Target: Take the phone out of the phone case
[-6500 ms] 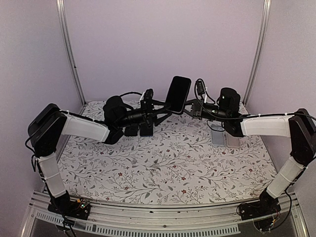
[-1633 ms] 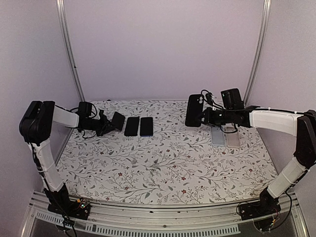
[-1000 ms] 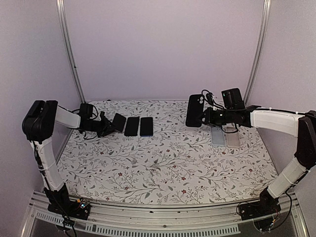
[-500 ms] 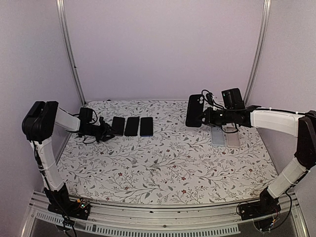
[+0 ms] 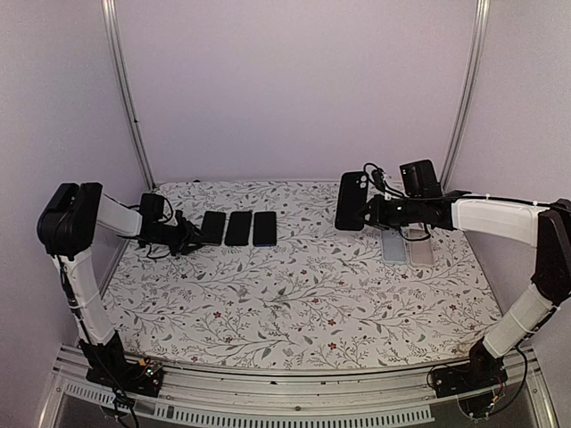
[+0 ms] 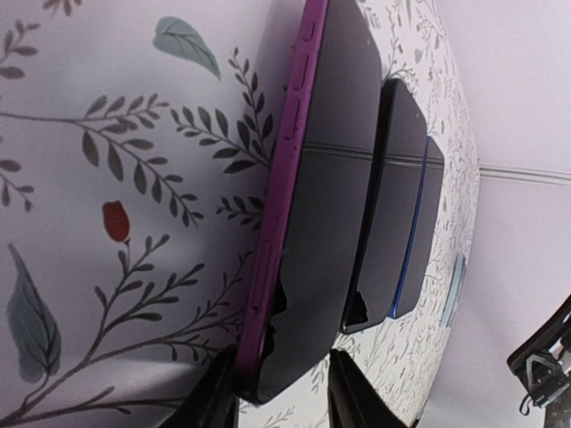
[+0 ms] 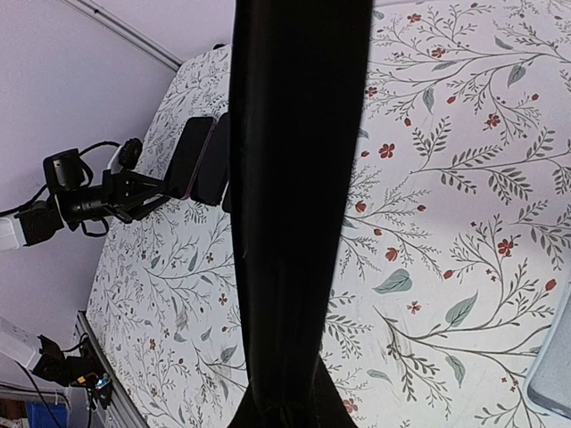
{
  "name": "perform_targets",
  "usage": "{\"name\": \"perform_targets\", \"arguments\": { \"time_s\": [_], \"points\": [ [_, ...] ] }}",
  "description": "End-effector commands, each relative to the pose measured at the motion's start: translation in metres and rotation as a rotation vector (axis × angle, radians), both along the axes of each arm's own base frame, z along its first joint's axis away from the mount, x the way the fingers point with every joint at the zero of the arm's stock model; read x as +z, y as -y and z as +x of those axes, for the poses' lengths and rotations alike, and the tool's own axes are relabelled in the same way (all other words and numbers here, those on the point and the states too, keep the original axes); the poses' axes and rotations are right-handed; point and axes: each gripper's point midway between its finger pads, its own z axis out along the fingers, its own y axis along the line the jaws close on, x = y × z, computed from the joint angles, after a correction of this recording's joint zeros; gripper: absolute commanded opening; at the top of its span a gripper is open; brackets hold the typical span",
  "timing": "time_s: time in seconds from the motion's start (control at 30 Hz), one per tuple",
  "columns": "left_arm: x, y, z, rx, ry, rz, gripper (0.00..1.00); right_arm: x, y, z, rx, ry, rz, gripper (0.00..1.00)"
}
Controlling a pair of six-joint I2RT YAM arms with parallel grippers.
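The phone (image 5: 212, 227), dark-screened with a purple edge, lies flat on the floral table as the leftmost of a row of three. In the left wrist view the phone (image 6: 330, 223) lies with its near end between my left gripper (image 6: 277, 401) fingers, with a small gap on one side, so the jaws look open. In the top view the left gripper (image 5: 189, 239) sits low at the phone's left end. My right gripper (image 5: 370, 214) is shut on the black phone case (image 5: 351, 201), held upright above the table. The case (image 7: 299, 178) fills the middle of the right wrist view.
Two more dark phones (image 5: 238, 227) (image 5: 264, 228) lie right of the purple one; they also show in the left wrist view (image 6: 401, 205). Two grey and silver flat items (image 5: 393, 245) (image 5: 419, 248) lie under the right arm. Metal frame posts stand at the back corners.
Over the earlier frames the arms parted. The left gripper carried the phone to the far left, tilted it down and laid it flat. The right gripper has kept the case upright.
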Motion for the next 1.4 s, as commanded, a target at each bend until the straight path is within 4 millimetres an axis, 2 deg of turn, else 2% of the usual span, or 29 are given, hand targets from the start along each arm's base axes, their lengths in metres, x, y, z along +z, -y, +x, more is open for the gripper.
{"name": "perform_targets", "arguments": {
  "time_s": [0.0, 0.6, 0.93, 1.17, 1.37],
  "points": [
    [0.012, -0.008, 0.002, 0.011, 0.032, 0.020, 0.37, -0.005, -0.002, 0.000, 0.017, -0.015, -0.005, 0.00],
    [0.032, -0.018, -0.004, 0.032, 0.062, 0.085, 0.38, -0.037, 0.011, -0.003, -0.011, -0.081, -0.107, 0.00],
    [0.067, -0.014, -0.003, 0.011, 0.148, 0.085, 0.38, -0.065, 0.018, 0.003, -0.031, -0.137, -0.171, 0.00],
    [0.086, -0.006, -0.012, -0.012, 0.168, 0.069, 0.38, -0.090, 0.021, 0.010, -0.022, -0.207, -0.162, 0.00],
    [0.103, -0.004, -0.014, -0.022, 0.203, 0.055, 0.37, -0.107, 0.033, 0.016, -0.036, -0.248, -0.179, 0.10]
  ]
}}
